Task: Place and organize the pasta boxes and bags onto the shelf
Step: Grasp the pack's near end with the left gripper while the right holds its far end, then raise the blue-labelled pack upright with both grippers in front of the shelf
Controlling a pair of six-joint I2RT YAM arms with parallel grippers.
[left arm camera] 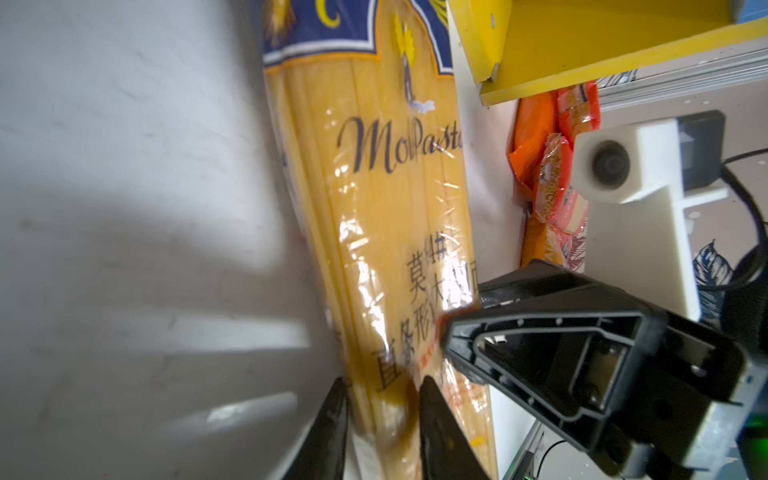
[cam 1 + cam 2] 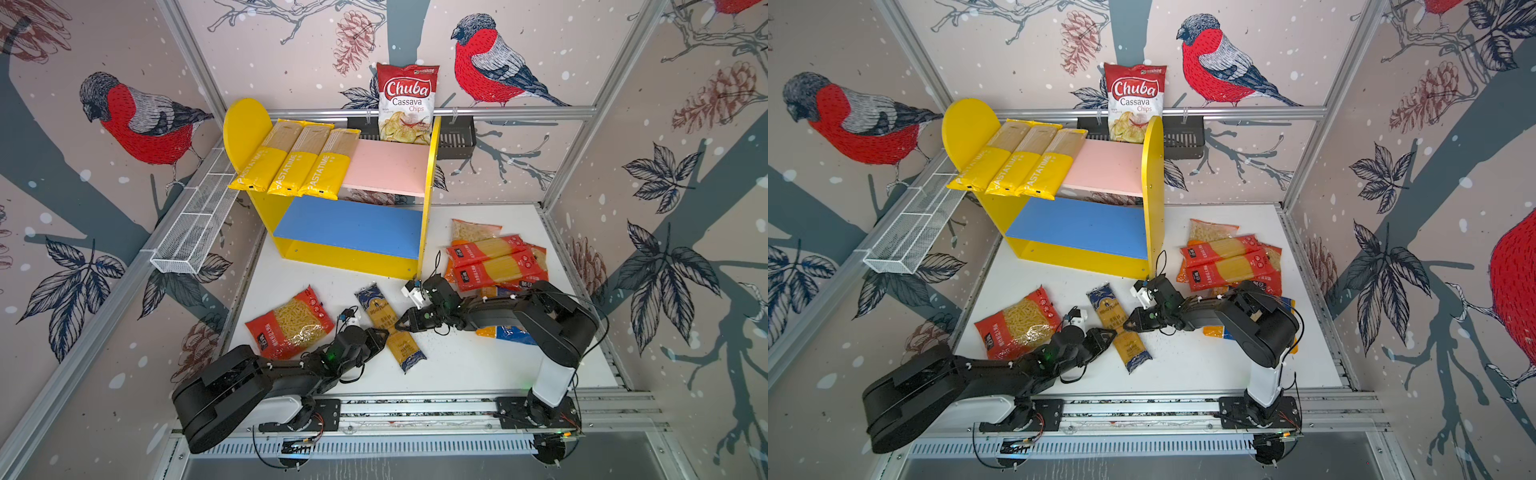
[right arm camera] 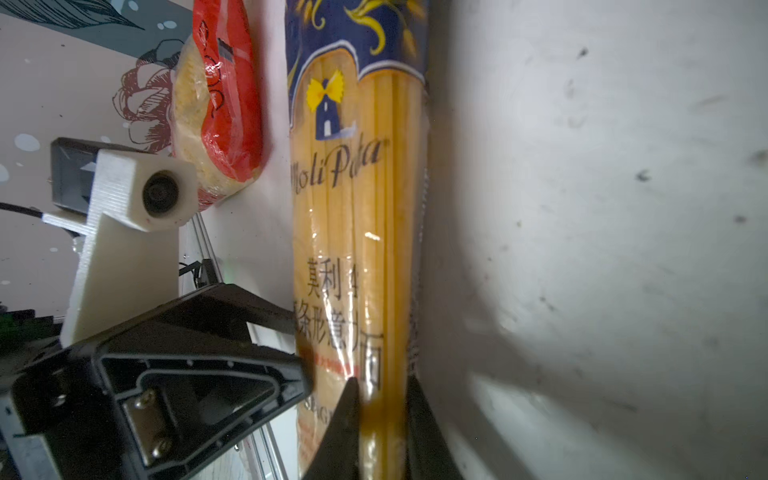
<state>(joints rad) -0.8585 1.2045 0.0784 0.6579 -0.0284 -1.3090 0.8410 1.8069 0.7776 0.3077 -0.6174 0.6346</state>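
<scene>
- three long yellow pastatime packs (image 2: 297,162) already lie side by side on the shelf (image 2: 345,253). they sit on the left part of its pink upper board (image 2: 388,166), with their ends hanging over the front edge.
- the rest of that board and the whole blue lower board (image 2: 353,226) are bare (so i'd put the job at about a third done).
- the blue-labelled spaghetti pack (image 2: 405,347) lies on the bench (image 2: 457,374) just in front of the shelf.
- the left jaws and right jaws meet this pack at its middle from opposite sides. in each wrist view the dark fingers (image 1: 440,432) (image 3: 340,436) press against it on both sides, so both pairs look closed on it. i cannot tell whether it has left the bench.
- left to shelve:
  - a red macaroni bag (image 2: 291,322) in front of the shelf, towards its left side
  - a heap of red spaghetti packs and orange bags (image 2: 496,262) just right of the shelf's right panel
  - a blue-orange bag (image 2: 505,334) further forward from the shelf, half hidden under the right arm
- the chips bag (image 2: 407,102) behind the shelf is not pasta.
</scene>
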